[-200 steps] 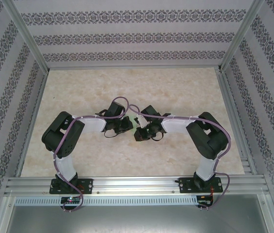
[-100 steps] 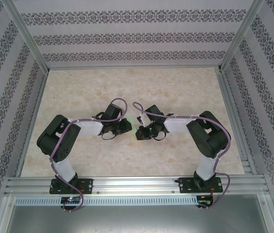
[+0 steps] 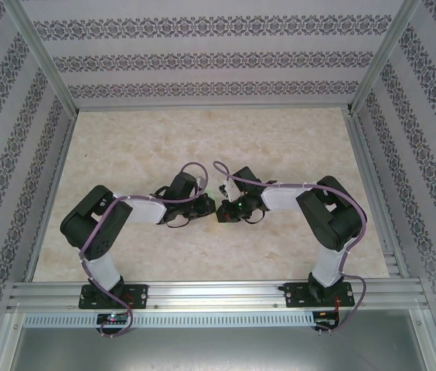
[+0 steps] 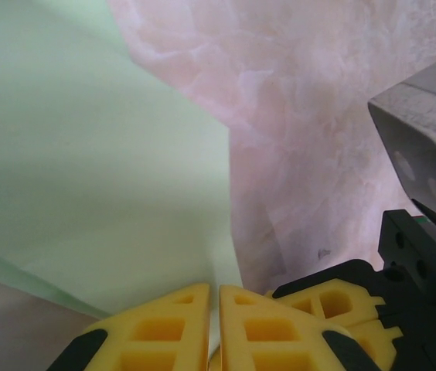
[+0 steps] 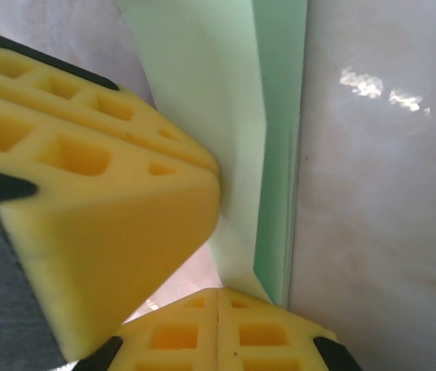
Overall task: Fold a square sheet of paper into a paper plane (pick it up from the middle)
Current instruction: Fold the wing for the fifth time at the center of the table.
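You're gripping the paper (image 4: 102, 178) from both sides near the ctr of the table (image 3: 295, 147). Your left gripper (image 4: 214, 301) is holding its pads nearly together on the sheet's edge. Your right gripper (image 5: 218, 305) is pinching closed on the folded edge too, w/ tips just beside the left one's. Folded layers are showing in the right wrist view.

**Top view.** The left arm (image 3: 114, 224) and right arm (image 3: 322, 212) stand at the near edge of the table (image 3: 202, 139) and meet at its centre. The left gripper (image 3: 209, 205) is just left of the right gripper (image 3: 223, 212).

**Left wrist view.** The sheet of paper (image 4: 102, 170) lies left and bare table right. The right gripper's fingers (image 4: 334, 301) are just right of the left gripper's own.

**Right wrist view.** The paper lies between the left gripper's fingers (image 5: 86, 193), at left, and bare table, at right.
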You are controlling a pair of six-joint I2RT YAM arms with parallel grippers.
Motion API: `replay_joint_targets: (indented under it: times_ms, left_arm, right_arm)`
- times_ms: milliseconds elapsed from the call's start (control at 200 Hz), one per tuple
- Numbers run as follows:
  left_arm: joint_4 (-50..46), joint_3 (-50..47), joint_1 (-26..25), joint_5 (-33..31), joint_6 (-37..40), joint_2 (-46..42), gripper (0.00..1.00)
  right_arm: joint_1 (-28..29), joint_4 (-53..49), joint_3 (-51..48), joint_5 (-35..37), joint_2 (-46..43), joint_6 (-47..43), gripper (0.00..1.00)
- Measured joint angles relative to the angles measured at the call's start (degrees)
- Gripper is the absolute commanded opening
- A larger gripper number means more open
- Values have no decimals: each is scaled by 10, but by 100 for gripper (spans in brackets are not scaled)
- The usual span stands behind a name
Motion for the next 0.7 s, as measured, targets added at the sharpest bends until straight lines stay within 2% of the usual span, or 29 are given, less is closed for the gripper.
replay_joint_targets:
  times_ms: [699]
  left_arm:
    - [3, -7, 2, -30, -7, 6, 11]
  right_arm:
    - [-5, 14, -10, -6, 0, 8, 4]
